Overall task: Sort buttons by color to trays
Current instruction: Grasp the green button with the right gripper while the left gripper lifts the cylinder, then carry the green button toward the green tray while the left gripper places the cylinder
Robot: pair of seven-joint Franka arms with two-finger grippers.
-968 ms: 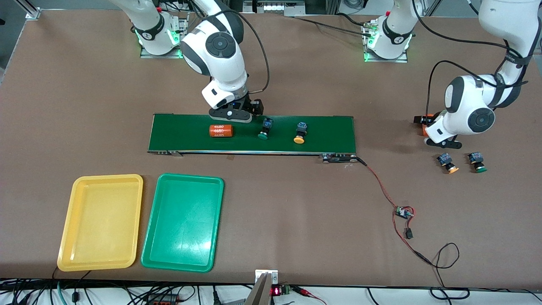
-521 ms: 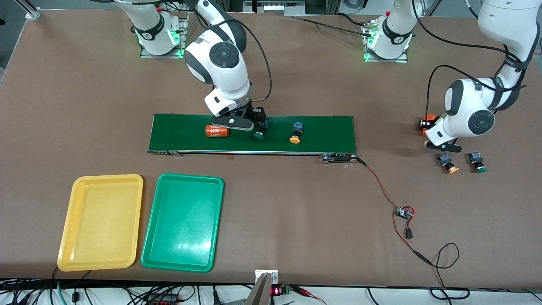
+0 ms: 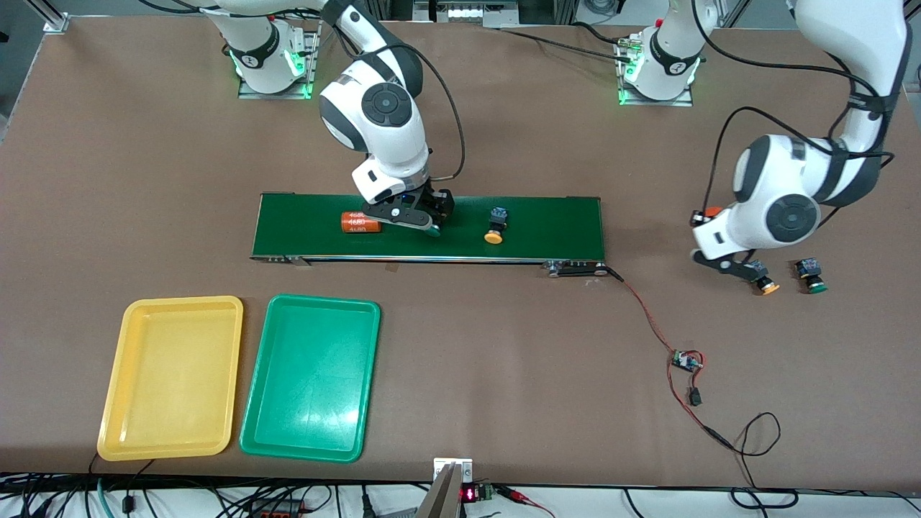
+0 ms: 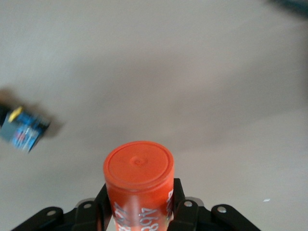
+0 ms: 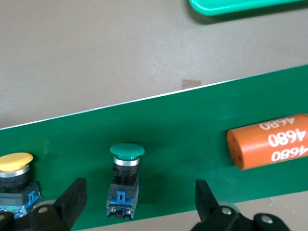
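Note:
On the dark-green belt (image 3: 547,223) my right gripper (image 3: 419,221) is open above a green-capped button (image 5: 126,178), not touching it. Only its green cap (image 3: 433,231) shows in the front view. A yellow-capped button (image 3: 495,226) lies on the belt beside it (image 5: 14,179). My left gripper (image 3: 728,262) is shut on an orange "4680" cylinder (image 4: 138,179) over the table by a yellow-capped button (image 3: 764,283) and a green-capped one (image 3: 813,277). The yellow tray (image 3: 173,378) and green tray (image 3: 311,378) lie empty near the front camera.
A second orange "4680" cylinder (image 3: 360,221) lies on the belt close beside my right gripper, and shows in the right wrist view (image 5: 269,142). A red-black cable with a small board (image 3: 687,360) runs from the belt's end across the table.
My right gripper came down over the green-capped button. The belt's objects drifted toward the right arm's end. My left arm moved with the cylinder toward the yellow-capped button on the table.

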